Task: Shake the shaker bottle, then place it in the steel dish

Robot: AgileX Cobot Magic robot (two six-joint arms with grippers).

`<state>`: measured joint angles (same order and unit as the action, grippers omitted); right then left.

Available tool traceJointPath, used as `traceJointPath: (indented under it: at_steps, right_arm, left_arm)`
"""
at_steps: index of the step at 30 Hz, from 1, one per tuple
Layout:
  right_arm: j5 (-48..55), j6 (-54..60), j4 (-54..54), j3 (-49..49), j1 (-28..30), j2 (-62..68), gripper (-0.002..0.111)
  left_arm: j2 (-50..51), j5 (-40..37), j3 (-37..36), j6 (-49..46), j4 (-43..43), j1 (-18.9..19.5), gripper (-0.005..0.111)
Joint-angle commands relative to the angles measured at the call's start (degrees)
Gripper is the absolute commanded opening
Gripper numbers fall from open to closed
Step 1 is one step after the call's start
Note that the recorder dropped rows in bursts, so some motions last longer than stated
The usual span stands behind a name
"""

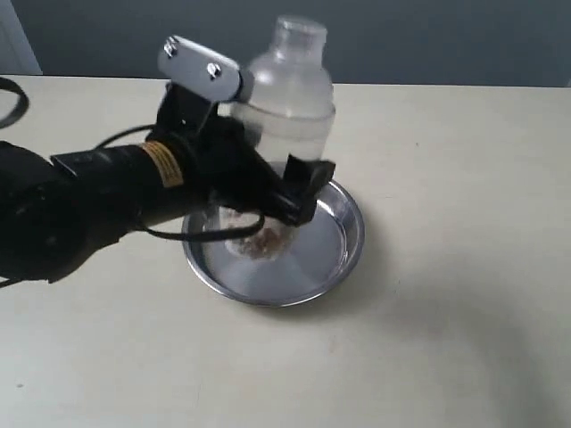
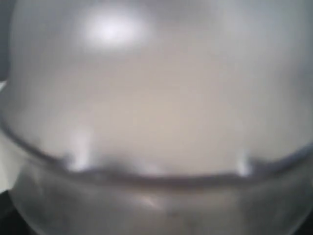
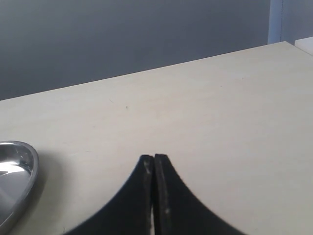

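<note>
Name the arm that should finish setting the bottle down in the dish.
Left. Its fingers hold the shaker bottle upright over the steel dish; the right fingers are shut, empty, outside the dish's rim.

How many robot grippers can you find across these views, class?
2. The left gripper clasps the shaker bottle at the steel dish; the right gripper, shut and empty, hangs over the table near that dish. No others show.
</note>
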<state>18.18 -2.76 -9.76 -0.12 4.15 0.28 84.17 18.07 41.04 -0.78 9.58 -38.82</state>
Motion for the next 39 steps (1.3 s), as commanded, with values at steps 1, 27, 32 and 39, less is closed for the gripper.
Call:
traceJointPath:
  at_steps: [1, 27, 32, 39]
  right_arm:
    - [-0.5, 0.0, 0.1, 0.1, -0.2, -0.3, -0.001]
    - [-0.5, 0.0, 0.1, 0.1, -0.2, -0.3, -0.001]
    - [-0.5, 0.0, -0.1, 0.1, -0.2, -0.3, -0.001]
    - [-0.6, 0.0, 0.0, 0.1, -0.2, -0.3, -0.001]
  left_arm:
    - [2.0, 3.8, -0.7, -0.2, 1.1, -0.2, 0.0]
    - [-4.5, 7.8, 0.5, 0.1, -1.2, 1.2, 0.0]
    - [-5.3, 12.9, 0.9, 4.4, -8.9, 0.1, 0.0]
    - [-1.7, 12.9, -1.2, 6.1, -7.6, 1.7, 0.0]
